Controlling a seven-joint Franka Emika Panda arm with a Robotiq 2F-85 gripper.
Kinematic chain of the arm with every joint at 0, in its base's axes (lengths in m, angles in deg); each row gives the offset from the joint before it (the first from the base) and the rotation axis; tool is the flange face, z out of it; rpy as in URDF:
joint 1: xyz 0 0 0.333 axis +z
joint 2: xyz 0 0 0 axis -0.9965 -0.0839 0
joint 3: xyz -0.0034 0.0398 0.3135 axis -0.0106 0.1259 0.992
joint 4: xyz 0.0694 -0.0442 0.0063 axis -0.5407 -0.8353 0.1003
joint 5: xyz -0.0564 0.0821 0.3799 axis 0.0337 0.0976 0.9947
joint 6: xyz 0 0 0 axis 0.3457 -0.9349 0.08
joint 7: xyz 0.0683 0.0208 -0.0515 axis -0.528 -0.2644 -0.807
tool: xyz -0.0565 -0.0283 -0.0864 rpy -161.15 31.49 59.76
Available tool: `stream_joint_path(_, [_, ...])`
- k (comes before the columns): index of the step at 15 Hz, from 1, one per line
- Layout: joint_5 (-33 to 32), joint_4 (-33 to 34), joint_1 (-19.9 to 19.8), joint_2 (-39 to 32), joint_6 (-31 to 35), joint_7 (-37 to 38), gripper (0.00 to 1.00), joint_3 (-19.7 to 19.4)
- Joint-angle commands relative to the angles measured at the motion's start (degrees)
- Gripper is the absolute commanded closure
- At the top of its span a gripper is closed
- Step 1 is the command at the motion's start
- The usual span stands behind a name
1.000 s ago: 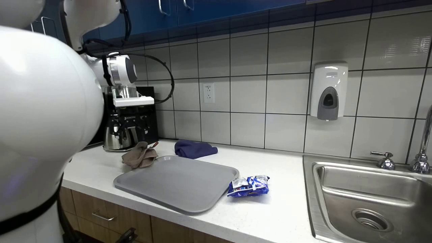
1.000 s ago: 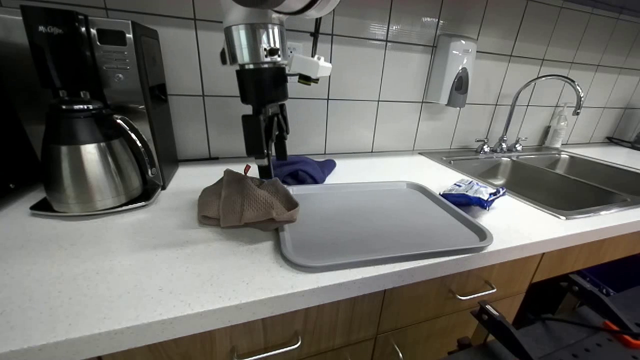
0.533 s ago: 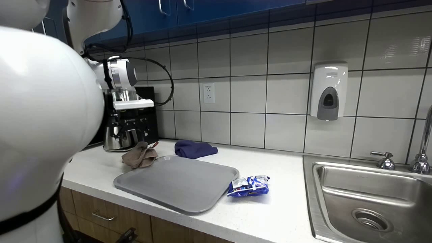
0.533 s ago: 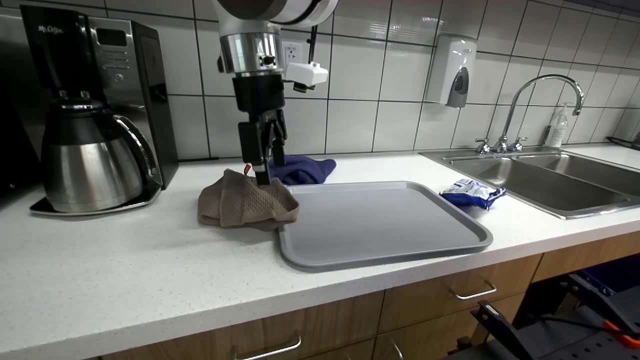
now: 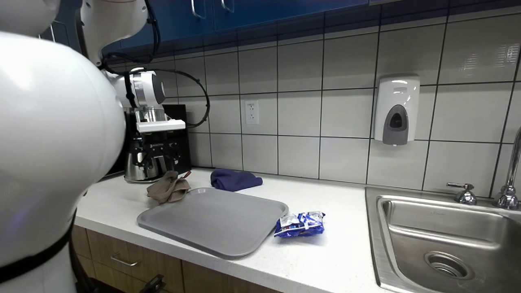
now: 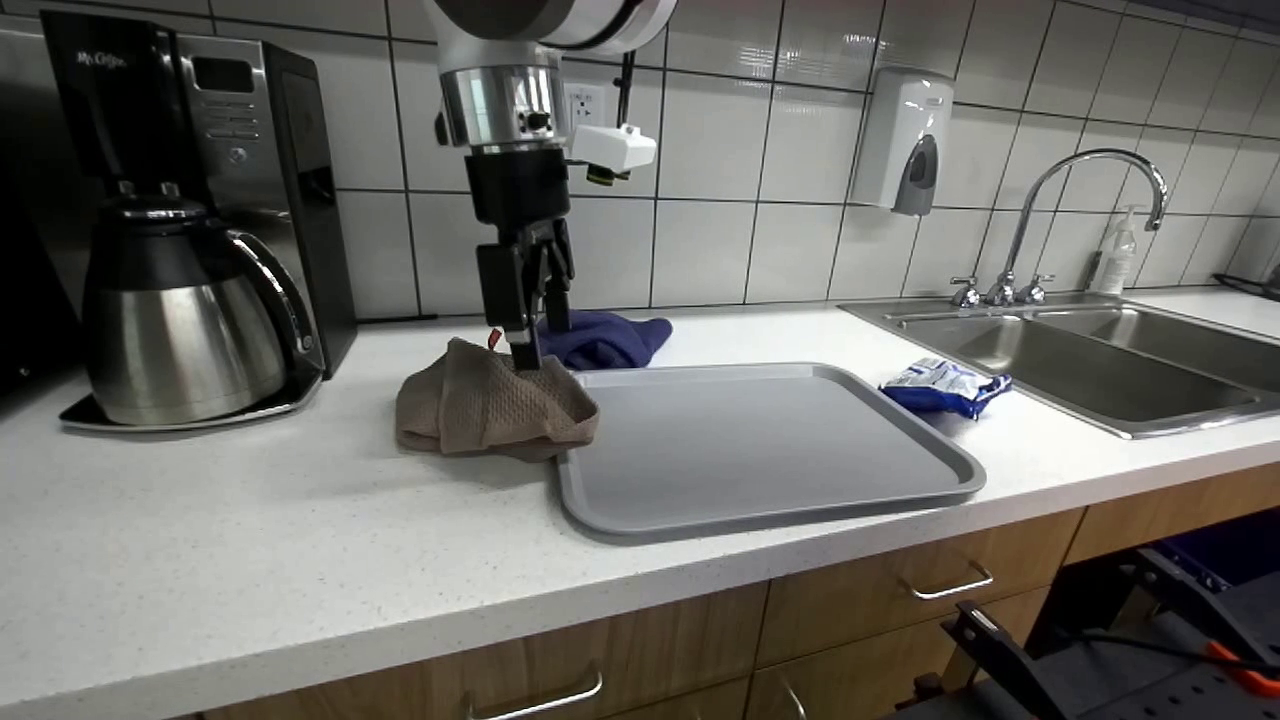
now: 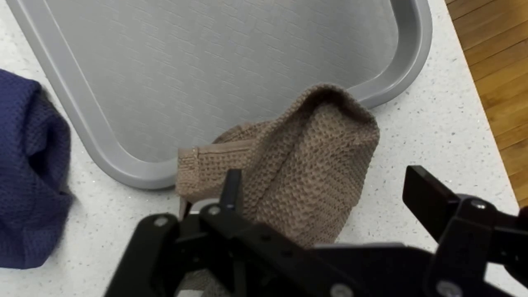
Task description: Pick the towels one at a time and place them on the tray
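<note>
The brown towel (image 6: 490,405) lies crumpled on the counter, part of it lapping over the rim at one end of the grey tray (image 6: 760,440). Behind it, beside the tray toward the wall, rests the navy towel (image 5: 235,180), whose edge shows at the left of the wrist view (image 7: 24,173). My gripper (image 6: 543,338) points down at the brown towel from just above or behind it; contact cannot be made out. In the wrist view the gripper (image 7: 326,181) is wide open, one finger (image 7: 233,185) over the brown cloth (image 7: 313,144), the other over bare counter.
A coffee maker with a steel carafe (image 6: 190,330) stands close to the brown towel. A blue-and-white packet (image 5: 300,224) lies at the tray's far end, before the sink (image 5: 447,240). The tiled wall (image 6: 730,210) bounds the back; the counter's front edge (image 6: 640,590) drops off to drawers.
My gripper has come down and slightly toward the brown towel, mostly in the earlier half second, and then holds still. Towels, tray and packet have not moved.
</note>
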Motion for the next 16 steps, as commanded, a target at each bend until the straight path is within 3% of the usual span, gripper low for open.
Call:
stream_joint_path(1, [-0.2,0.2,-0.4,-0.1,-0.2,0.2,0.00,0.5])
stream_joint_path(16, [0.4,-1.5,-1.3,0.5,2.9,2.7,0.00,-0.2])
